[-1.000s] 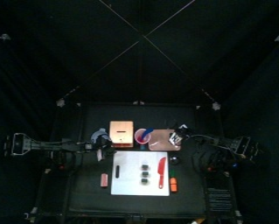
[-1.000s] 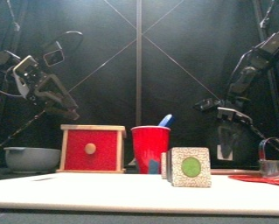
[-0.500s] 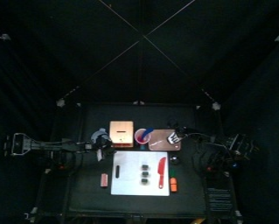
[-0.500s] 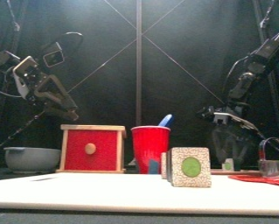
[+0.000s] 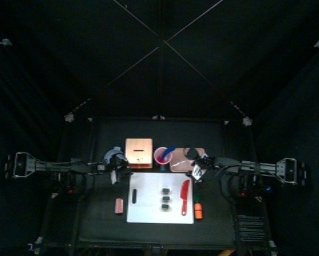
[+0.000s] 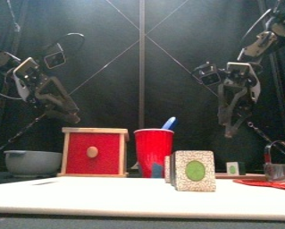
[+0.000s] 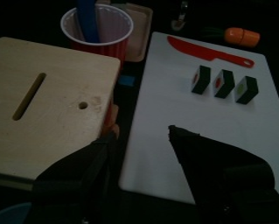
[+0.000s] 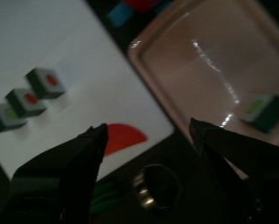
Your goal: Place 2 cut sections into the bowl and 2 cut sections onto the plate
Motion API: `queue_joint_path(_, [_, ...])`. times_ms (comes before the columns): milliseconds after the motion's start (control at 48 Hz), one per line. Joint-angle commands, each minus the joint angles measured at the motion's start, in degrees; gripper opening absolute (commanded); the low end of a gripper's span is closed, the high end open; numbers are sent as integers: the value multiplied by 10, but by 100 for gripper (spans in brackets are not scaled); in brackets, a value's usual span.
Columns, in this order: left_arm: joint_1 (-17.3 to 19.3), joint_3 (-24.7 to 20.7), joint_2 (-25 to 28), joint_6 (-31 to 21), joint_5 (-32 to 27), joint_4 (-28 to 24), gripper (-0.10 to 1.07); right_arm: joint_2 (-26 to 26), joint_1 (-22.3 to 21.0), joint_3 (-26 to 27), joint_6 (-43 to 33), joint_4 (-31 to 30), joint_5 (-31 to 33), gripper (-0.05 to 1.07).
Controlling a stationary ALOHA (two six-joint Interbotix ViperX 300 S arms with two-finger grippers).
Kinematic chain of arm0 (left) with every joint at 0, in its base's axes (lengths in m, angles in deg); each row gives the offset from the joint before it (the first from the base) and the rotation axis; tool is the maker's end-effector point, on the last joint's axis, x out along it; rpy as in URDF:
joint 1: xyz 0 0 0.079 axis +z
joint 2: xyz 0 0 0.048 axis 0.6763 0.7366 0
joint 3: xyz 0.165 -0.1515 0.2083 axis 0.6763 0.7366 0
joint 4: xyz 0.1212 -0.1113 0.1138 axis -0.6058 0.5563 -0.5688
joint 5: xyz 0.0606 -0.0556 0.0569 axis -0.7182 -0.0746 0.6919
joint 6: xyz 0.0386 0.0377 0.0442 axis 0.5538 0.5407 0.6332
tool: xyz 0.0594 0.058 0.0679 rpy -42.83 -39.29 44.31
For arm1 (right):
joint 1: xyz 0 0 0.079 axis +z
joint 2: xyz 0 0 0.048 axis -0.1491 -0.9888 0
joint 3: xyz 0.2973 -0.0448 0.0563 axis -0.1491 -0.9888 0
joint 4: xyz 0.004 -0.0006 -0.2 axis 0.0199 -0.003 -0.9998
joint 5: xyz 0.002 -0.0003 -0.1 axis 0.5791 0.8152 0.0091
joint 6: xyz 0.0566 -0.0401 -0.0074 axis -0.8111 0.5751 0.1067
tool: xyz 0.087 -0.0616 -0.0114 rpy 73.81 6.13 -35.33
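Right wrist view has your right gripper (image 8: 148, 144) hanging with its jaws spread and nothing between them, over the edge where the white board (image 8: 59, 52) meets the plate (image 8: 212, 52). One cut section (image 8: 265, 108) already sits on the plate near its rim, and three cut sections (image 8: 27, 96) are lined up close together on the board. They look dark-skinned with a red or green middle.

Watch that row: the pieces nearly touch, so if you come down off-centre, a jaw could catch the neighbour and knock it over or drag two at once. The red-handled knife (image 8: 121, 138) lies on the board right under your wrist, and a low approach could clip it.

Your left gripper (image 7: 139, 140) is also open and empty, hovering over the seam between the wooden box top (image 7: 48, 96) and the board, with the red cup (image 7: 97, 31) beyond. I can't pick out the bowl clearly in the top view, so confirm it before carrying anything there. Both arms converging on the board would risk a collision.
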Motion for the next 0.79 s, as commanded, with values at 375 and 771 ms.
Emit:
queue_joint_path(375, [3, 4, -2, 1, 2, 1, 87, -245, 98, 242, 11, -16, 56, 101])
queue_joint_path(771, [3, 17, -2, 0, 3, 1, 87, -314, 105, 283, 19, -17, 69, 101])
